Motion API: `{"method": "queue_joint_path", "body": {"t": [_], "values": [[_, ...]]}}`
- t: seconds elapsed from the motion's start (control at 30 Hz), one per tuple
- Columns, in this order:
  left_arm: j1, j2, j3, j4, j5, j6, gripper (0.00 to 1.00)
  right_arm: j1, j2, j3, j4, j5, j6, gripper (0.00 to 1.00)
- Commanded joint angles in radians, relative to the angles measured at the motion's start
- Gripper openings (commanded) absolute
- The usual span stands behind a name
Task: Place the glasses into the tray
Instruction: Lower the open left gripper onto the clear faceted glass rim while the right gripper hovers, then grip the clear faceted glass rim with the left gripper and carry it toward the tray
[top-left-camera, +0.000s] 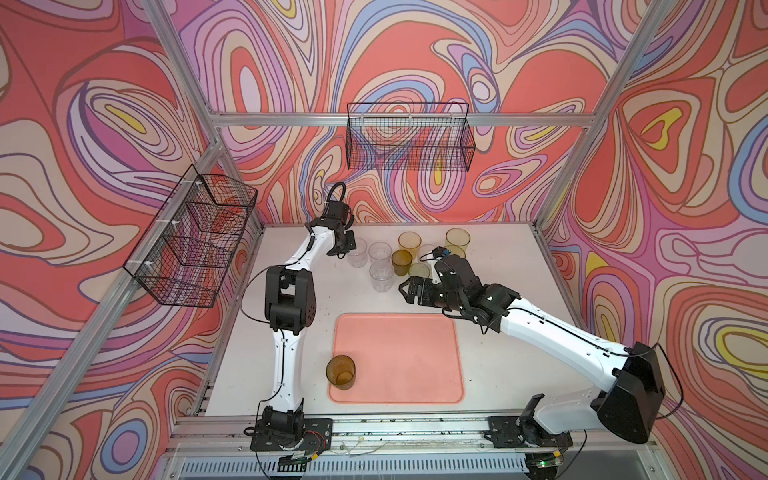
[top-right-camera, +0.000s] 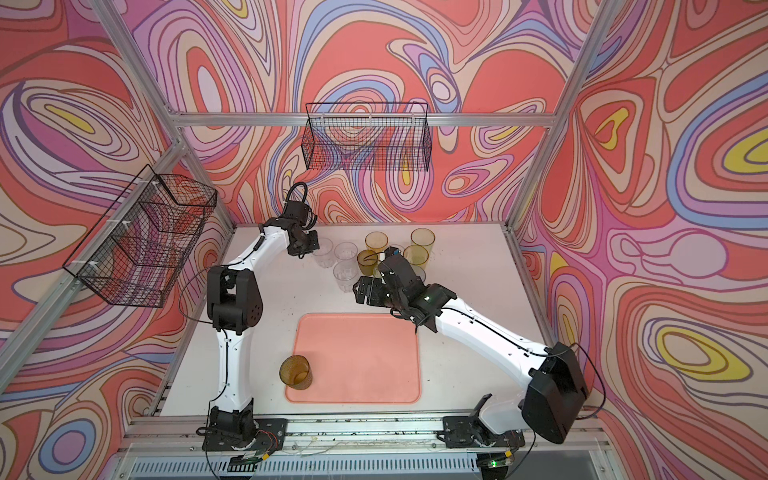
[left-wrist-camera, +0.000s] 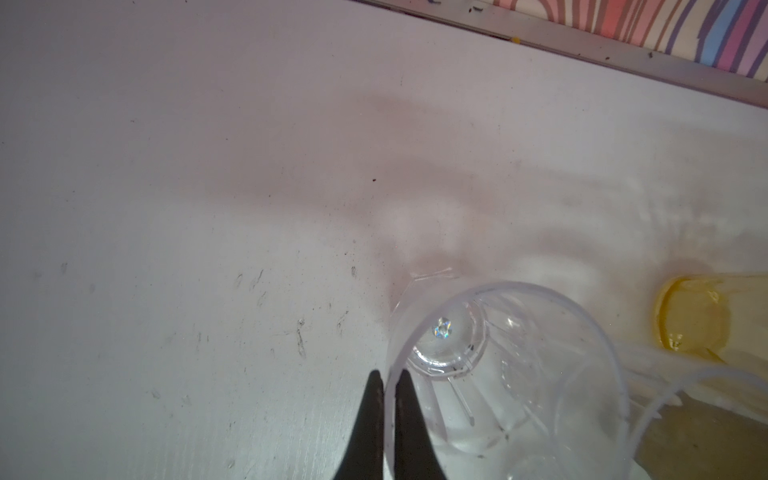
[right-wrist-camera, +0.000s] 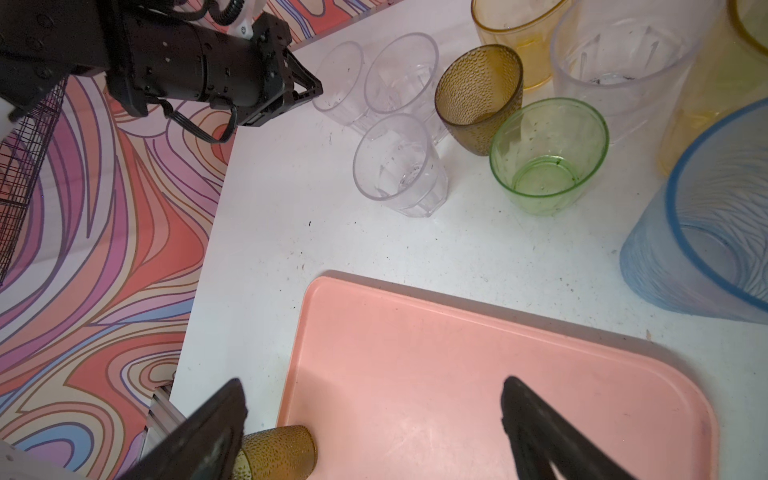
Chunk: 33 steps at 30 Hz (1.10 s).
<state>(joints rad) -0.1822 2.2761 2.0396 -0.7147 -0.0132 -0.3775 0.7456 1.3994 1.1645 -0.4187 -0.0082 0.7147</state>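
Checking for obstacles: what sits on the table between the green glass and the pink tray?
Nothing: the right wrist view shows bare table, only dark specks, between the green glass and the tray. In a top view the right gripper hangs above it.

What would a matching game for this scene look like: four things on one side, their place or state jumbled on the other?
Things:
1 left gripper
2 right gripper
3 green cup
4 wire baskets

Places or states:
a hanging above the table
b shut on the rim of a clear cup
c standing on the table, outside the tray
d open, empty

Pairs: 1-b, 2-d, 3-c, 4-a
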Motion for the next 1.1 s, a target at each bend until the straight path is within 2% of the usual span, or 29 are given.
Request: {"method": "queue_joint_path", "body": {"t": [0.0,0.33,0.5,0.7,1.07], "values": [[0.007,0.031,0.018,-0.046,-0.037,0.022,0.00,-0.003,0.016,0.031,-0.005,0.001,-0.017,0.98],[0.013,-0.093,-0.052,-0.069,-0.044,0.048,0.00,-0.003,0.013,0.026,0.003,-0.018,-0.016,0.98],[0.013,-0.254,-0.204,-0.008,-0.079,0.075,0.00,-0.012,0.016,0.030,-0.012,-0.046,-0.025,0.98],[0.013,-0.405,-0.304,-0.040,-0.084,0.059,0.00,-0.014,-0.014,0.040,-0.026,-0.085,-0.035,0.98],[0.013,-0.744,-0.622,-0.108,-0.069,0.059,0.00,-0.016,-0.123,-0.012,-0.019,-0.062,0.023,0.98]]}}
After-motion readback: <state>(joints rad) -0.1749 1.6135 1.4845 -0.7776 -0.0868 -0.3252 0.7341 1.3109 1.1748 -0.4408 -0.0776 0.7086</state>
